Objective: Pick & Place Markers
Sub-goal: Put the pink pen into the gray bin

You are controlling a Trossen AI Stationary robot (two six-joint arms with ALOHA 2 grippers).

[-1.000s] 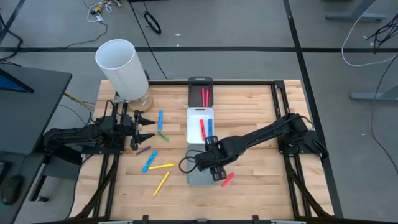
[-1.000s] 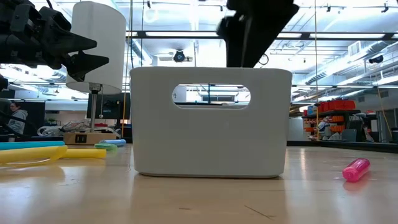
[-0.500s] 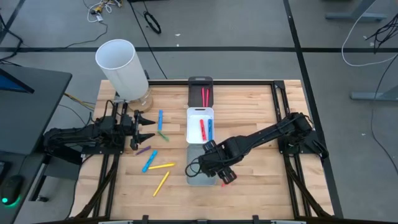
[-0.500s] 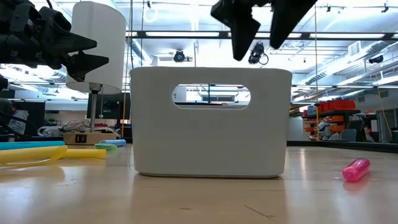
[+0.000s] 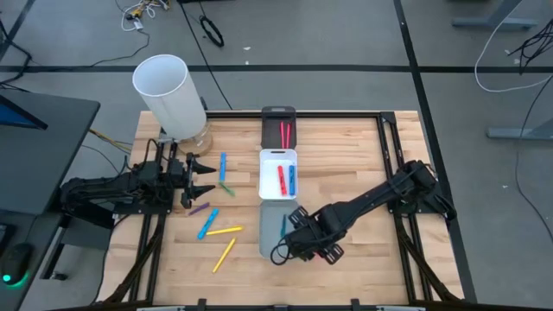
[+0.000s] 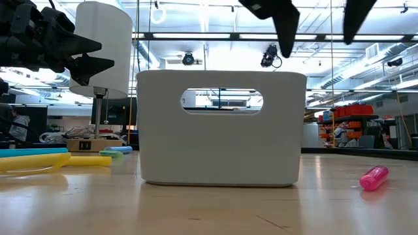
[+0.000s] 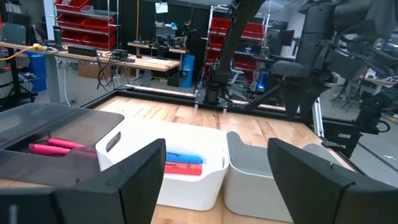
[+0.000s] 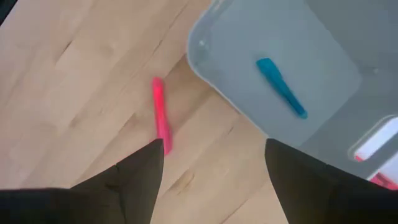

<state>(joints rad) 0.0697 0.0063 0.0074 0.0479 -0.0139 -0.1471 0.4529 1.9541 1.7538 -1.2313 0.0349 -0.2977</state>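
My right gripper hangs open above the pink marker, which lies flat on the wood just right of the grey tray; in the low view its fingers stand high over that marker. A teal marker lies in the grey tray. The white tray holds a red and a blue marker, the black tray red ones. Several blue, green, purple and yellow markers lie on the table's left half. My left gripper waits open beside them.
A tall white cylinder stands at the far left corner, behind my left arm. The three trays form a row down the table's middle. Bare wood lies to the right of the trays. Black frame rails run along the table's sides.
My right gripper has moved from over the grey tray toward the near edge and rightward, and now stands over the pink marker. In the low view its open fingers went from overlapping to showing apart, as the hand turned. A teal marker now shows in the grey tray.
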